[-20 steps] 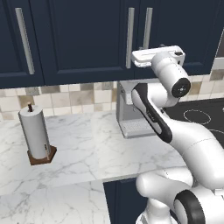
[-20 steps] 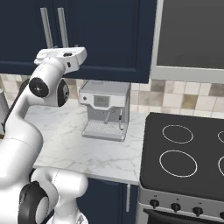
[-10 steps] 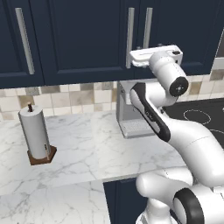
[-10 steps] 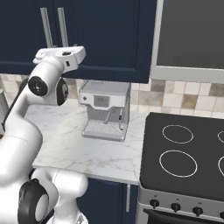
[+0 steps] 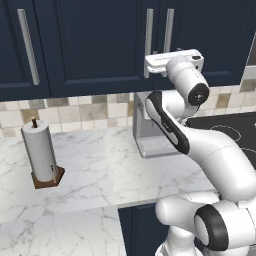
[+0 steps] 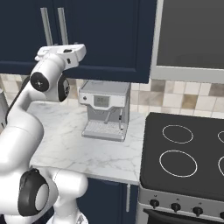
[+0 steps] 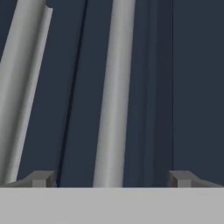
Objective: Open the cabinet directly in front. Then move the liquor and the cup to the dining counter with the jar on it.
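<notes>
In the left base view, the cabinet [image 5: 100,45] is seen shut above the tiled wall, its two silver handles [image 5: 149,42] side by side at the seam. The hand is raised to the lower ends of those handles; the fingertips are hidden behind it. A paper towel roll [image 5: 41,152] stands on the marble worktop [image 5: 100,170], and a coffee machine [image 5: 150,135] is partly covered by the arm.

In the right base view, the hand is held just under the handles [image 6: 46,26], above the coffee machine [image 6: 106,109]; a stove [image 6: 183,153] lies to the right.

In the hand view, the gripper [image 7: 111,179] is seen spread apart, one handle [image 7: 114,92] lying between its fingertips [image 7: 41,178], ungripped. The other handle [image 7: 22,87] lies outside them.
</notes>
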Motion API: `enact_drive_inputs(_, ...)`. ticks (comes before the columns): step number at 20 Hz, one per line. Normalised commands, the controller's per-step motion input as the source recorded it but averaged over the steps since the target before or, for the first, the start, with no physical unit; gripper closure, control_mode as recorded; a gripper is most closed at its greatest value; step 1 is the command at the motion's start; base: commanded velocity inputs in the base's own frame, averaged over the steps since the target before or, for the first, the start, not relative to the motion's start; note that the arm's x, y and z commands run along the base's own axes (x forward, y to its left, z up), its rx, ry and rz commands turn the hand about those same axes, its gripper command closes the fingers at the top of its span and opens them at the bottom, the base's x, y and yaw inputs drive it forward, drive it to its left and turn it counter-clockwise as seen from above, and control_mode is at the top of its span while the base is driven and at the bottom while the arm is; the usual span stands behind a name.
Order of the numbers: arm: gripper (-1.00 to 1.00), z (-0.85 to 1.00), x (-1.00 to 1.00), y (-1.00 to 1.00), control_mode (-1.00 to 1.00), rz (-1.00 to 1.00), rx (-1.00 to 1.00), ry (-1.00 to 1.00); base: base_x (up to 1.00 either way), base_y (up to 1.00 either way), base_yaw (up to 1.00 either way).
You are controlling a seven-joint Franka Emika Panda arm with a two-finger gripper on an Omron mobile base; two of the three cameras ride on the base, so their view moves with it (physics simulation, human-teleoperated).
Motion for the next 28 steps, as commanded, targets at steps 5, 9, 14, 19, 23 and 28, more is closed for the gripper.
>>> enact_drive_inputs(5,-1.00,0.00,0.61,0.00,-1.00,0.00,0.00,0.04,0.00,0.00,0.00)
enact_drive_inputs(9,1.00,0.00,0.39,0.00,-1.00,0.00,0.00,0.03,0.00,0.00,0.00)
enact_drive_inputs(14,1.00,0.00,0.00,0.00,-1.00,0.00,0.00,0.00,0.00,0.00,0.00)
enact_drive_inputs(19,1.00,0.00,0.00,0.00,-1.00,0.00,0.00,0.00,0.00,0.00,0.00)
enact_drive_inputs(23,1.00,0.05,-0.52,-0.27,-1.00,-0.03,0.01,0.00,0.00,0.00,0.00)
enact_drive_inputs(28,1.00,0.31,-1.00,-0.66,-1.00,-0.14,0.07,0.00,0.00,0.00,0.00)
